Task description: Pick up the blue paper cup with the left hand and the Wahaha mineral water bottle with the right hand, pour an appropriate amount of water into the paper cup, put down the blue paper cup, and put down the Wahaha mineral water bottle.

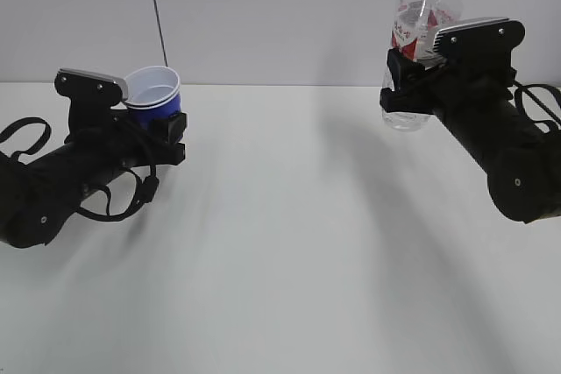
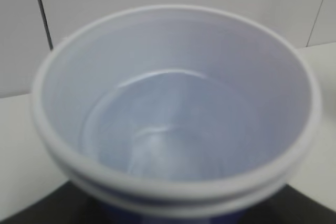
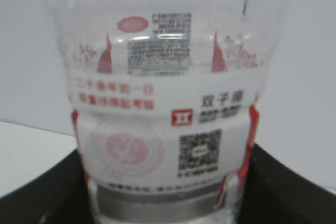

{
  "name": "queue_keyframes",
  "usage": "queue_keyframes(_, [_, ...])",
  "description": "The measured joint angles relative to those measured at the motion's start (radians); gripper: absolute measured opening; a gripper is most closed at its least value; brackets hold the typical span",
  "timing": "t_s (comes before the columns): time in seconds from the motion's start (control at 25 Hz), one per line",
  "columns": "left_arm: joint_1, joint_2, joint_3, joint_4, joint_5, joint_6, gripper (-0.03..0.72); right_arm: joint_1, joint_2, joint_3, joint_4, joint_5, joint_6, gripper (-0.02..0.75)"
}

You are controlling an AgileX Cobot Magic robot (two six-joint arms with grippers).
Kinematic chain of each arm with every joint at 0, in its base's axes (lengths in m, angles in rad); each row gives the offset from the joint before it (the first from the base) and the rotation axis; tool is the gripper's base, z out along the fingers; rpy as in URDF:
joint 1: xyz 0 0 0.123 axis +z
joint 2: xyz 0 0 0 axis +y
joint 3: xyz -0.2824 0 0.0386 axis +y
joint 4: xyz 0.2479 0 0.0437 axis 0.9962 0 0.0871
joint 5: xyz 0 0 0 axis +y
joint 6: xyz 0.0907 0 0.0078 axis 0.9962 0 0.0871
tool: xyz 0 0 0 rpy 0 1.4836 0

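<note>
My left gripper is shut on the blue paper cup and holds it above the table at the left, tilted a little. In the left wrist view the cup fills the frame, white inside, with a doubled white rim; I cannot tell whether it holds water. My right gripper is shut on the Wahaha mineral water bottle and holds it high at the right, almost upright, neck at the top edge. In the right wrist view the bottle's label fills the frame between black jaws.
The white table stretches between the two arms. A white wall stands behind it. A thin dark seam in the wall runs down behind the cup. Wide space separates the cup from the bottle.
</note>
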Motion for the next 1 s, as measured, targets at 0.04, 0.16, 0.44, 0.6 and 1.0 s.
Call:
queue_keyframes(0.04, [0.0, 0.012, 0.0, -0.001, -0.009, 0.0, 0.408, 0.0, 0.0, 0.007, -0.003, 0.0, 0.013, 0.475])
queue_keyframes(0.16, [0.0, 0.039, 0.0, -0.003, -0.036, 0.0, 0.408, 0.0, 0.0, 0.026, -0.004, 0.0, 0.037, 0.474])
queue_keyframes(0.44, [0.0, 0.085, 0.0, -0.035, -0.106, 0.0, 0.408, 0.0, 0.039, 0.047, -0.036, -0.002, 0.064, 0.474])
queue_keyframes(0.6, [0.0, 0.134, 0.0, -0.051, -0.111, 0.002, 0.408, 0.0, 0.081, 0.049, -0.058, -0.03, 0.066, 0.474])
queue_keyframes(1.0, [0.0, 0.204, -0.002, -0.055, -0.145, 0.044, 0.408, 0.0, 0.086, 0.049, -0.071, -0.047, 0.069, 0.473])
